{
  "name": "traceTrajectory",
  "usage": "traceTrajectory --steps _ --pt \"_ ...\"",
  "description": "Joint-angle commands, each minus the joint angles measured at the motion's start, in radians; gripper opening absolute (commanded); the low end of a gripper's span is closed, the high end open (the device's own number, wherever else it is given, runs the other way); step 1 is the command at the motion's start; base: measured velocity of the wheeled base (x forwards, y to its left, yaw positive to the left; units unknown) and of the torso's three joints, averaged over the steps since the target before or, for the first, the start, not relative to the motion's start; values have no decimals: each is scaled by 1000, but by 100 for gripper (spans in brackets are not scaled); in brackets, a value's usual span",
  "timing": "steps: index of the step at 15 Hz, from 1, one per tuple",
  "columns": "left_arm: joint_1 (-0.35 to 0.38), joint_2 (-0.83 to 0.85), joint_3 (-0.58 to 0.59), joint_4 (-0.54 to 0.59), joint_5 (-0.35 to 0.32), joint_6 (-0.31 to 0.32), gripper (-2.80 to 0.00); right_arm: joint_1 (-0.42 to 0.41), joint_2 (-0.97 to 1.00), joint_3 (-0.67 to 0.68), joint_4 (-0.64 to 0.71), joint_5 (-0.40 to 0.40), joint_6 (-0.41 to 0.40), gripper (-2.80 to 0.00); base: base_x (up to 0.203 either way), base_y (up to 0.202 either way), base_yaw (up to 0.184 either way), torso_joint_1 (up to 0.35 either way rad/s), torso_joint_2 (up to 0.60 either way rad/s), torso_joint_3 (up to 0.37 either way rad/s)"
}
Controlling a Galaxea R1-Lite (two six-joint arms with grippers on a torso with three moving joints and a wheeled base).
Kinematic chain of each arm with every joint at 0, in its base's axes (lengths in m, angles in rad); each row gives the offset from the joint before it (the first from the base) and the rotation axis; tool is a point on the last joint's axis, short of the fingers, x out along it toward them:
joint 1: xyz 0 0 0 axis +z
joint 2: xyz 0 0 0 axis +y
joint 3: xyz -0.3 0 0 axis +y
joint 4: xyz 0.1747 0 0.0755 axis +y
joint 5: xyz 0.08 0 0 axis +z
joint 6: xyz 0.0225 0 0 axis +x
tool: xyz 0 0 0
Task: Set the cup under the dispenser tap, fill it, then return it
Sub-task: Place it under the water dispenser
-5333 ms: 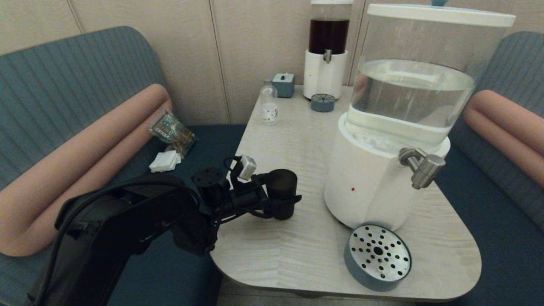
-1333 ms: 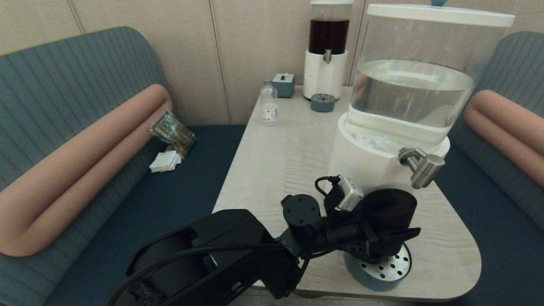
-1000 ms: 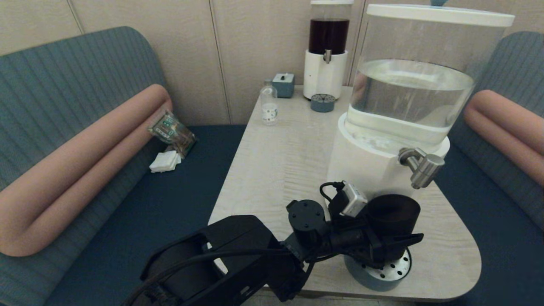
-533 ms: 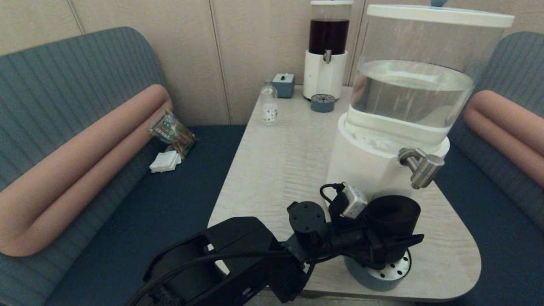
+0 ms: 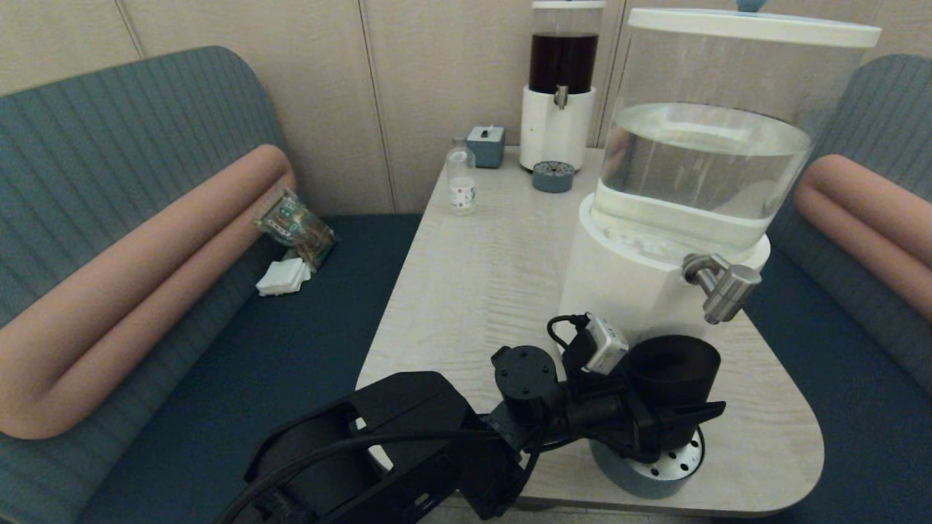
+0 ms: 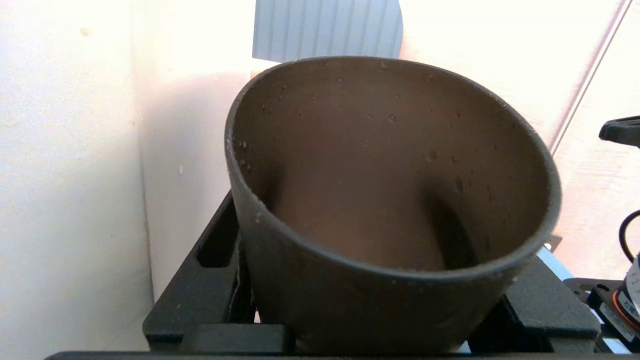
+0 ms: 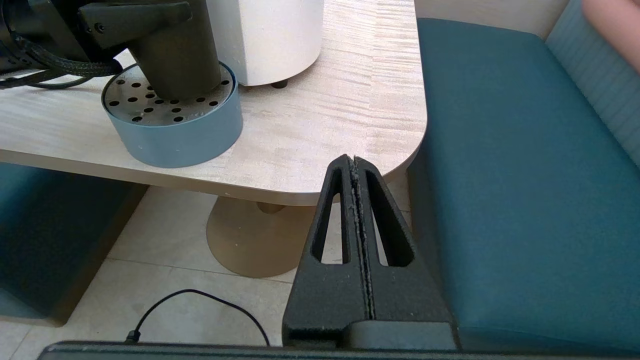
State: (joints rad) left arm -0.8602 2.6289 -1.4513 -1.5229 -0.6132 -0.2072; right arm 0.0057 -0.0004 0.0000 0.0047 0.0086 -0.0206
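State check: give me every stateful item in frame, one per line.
cup: upright on the drip tray, empty apart from droplets, gripped.
left hand: shut on the cup.
right hand: shut, holds nothing, parked off the table's corner.
dispenser tap: no water running.
water tank: lidded, partly full.
drip tray: on the table under the cup.
dark-liquid dispenser: partly full.
small bottle: upright.

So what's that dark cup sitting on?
The cup, clamped in the left gripper, sits on a round blue drip tray with a perforated metal top. The holes directly under its base are covered.
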Motion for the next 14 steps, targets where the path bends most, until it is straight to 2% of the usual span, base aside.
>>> traceTrajectory --steps 1,11,12,14 --pt "0 0 3 -7 -3 0 -280 0 -1 2 0 1 -1 -280 0 0 0 0 0 0" --pt "0 2 7 -7 0 0 -280 0 -1 0 0 1 -1 -280 0 0 0 0 0 0" --pt "0 2 9 -7 0 0 0 0 -1 2 0 1 -1 -280 0 0 0 0 0 0" --pt "-2 -1 18 -7 -2 1 0 0 -1 1 0 1 -1 -280 0 0 0 0 0 0"
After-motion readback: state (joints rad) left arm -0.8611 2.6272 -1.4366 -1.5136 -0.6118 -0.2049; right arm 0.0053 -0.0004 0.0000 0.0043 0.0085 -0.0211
